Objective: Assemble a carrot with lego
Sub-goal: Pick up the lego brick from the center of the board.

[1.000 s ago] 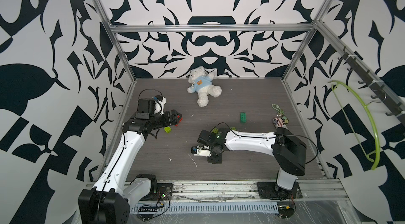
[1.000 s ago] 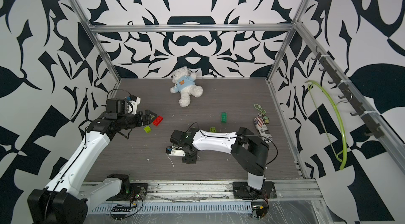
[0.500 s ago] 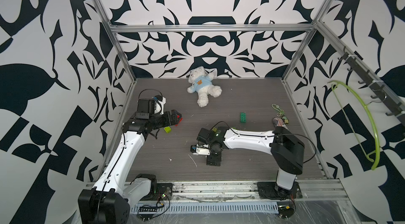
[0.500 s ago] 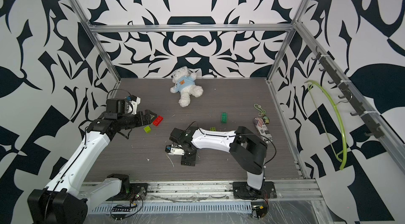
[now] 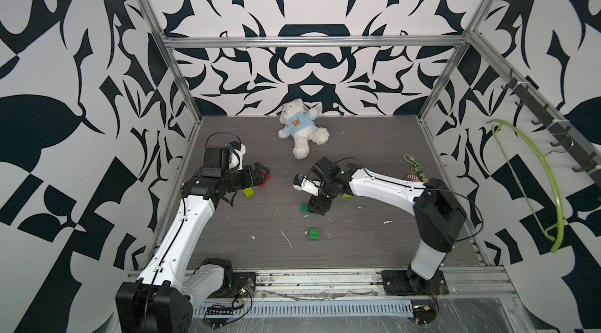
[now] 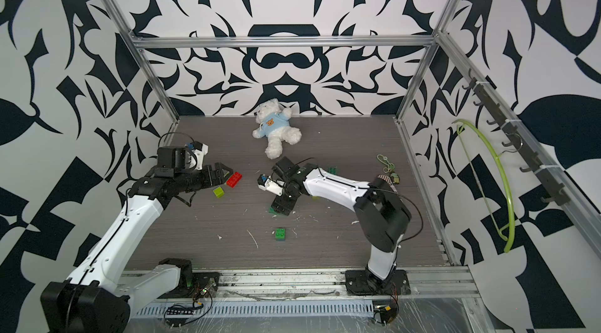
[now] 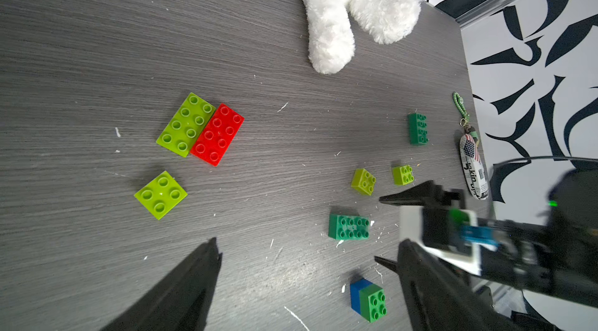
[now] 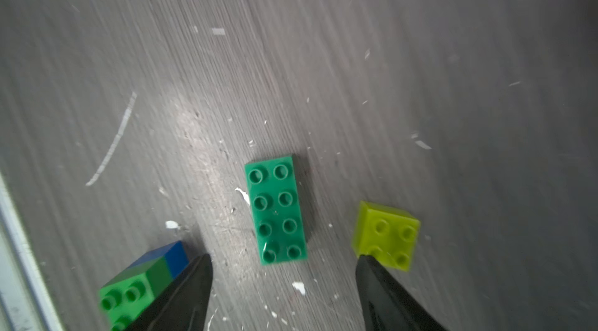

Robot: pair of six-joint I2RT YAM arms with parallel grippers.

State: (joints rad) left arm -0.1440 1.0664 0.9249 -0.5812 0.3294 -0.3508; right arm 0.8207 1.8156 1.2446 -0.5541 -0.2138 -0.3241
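Note:
No whole carrot is in view; the only joined lego is a green 2x2 brick on a blue one (image 5: 314, 234) (image 8: 145, 277), lying free near the front. My right gripper (image 5: 317, 206) (image 8: 283, 259) is open and empty, its fingers either side of a dark green 2x4 brick (image 8: 275, 209) (image 7: 348, 226), with a lime 2x2 brick (image 8: 386, 235) beside one finger. My left gripper (image 5: 260, 176) (image 7: 307, 245) is open and empty at the left. Close to it lie a red 2x4 brick (image 6: 234, 180) (image 7: 217, 134), a lime 2x4 brick (image 7: 186, 124) and a lime 2x2 brick (image 5: 248, 192) (image 7: 160, 194).
A white teddy bear in a blue shirt (image 5: 300, 129) lies at the back middle. A second dark green 2x4 brick (image 7: 418, 128) and another lime 2x2 brick (image 7: 403, 174) lie near a keychain (image 5: 414, 168) by the right wall. A green hanger (image 5: 549, 185) hangs outside.
My right gripper went from part open to wider open and drew back from the front, leaving the green-and-blue stack on the table. The left arm has not moved.

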